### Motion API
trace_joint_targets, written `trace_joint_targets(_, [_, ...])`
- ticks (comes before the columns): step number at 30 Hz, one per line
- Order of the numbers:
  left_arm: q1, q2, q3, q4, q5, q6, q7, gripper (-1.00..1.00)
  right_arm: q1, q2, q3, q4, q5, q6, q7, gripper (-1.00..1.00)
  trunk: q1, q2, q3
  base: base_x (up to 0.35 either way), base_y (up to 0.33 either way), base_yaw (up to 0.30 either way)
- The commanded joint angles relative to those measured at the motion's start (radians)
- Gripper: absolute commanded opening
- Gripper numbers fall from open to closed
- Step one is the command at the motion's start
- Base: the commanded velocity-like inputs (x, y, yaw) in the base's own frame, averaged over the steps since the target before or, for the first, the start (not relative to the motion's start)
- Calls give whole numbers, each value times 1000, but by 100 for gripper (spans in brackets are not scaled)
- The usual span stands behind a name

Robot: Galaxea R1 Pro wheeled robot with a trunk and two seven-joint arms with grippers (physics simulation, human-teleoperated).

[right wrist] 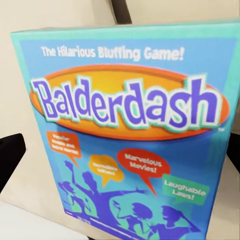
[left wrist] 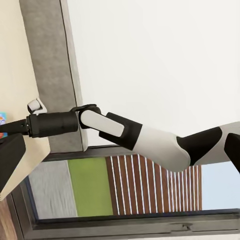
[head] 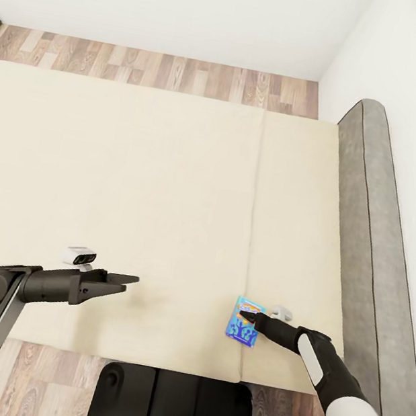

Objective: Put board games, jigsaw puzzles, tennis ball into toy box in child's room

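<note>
A small blue board game [head: 244, 323], lettered Balderdash [right wrist: 130, 135], lies on the cream bed [head: 138, 175] near its front edge, across the mattress seam. My right gripper [head: 248, 317] reaches over it from the right. In the right wrist view its dark fingers [right wrist: 10, 157] stand at either side of the box, spread wide and open. A sliver of the game [left wrist: 2, 119] shows in the left wrist view at the end of my right arm [left wrist: 125, 132]. My left gripper [head: 128, 282] hovers open over bare mattress, well left of the game.
The grey headboard [head: 370, 216] runs along the bed's right side against a white wall. Wood plank floor [head: 157, 69] lies beyond the bed's far edge. My dark base [head: 169, 406] stands against the front edge.
</note>
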Motion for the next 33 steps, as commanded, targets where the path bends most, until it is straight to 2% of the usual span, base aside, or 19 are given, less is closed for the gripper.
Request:
trace_joint_targets(1, [0, 1, 0, -1, 0, 11, -4, 100, 0, -1, 3, -1, -6, 5, -1, 100, 1, -2, -1, 0, 43, 0])
trace_joint_targets(33, [0, 2, 1, -1, 0, 11, -4, 100, 1, -1, 3, -1, -6, 5, -2, 100, 1, -2, -1, 0, 18, 0])
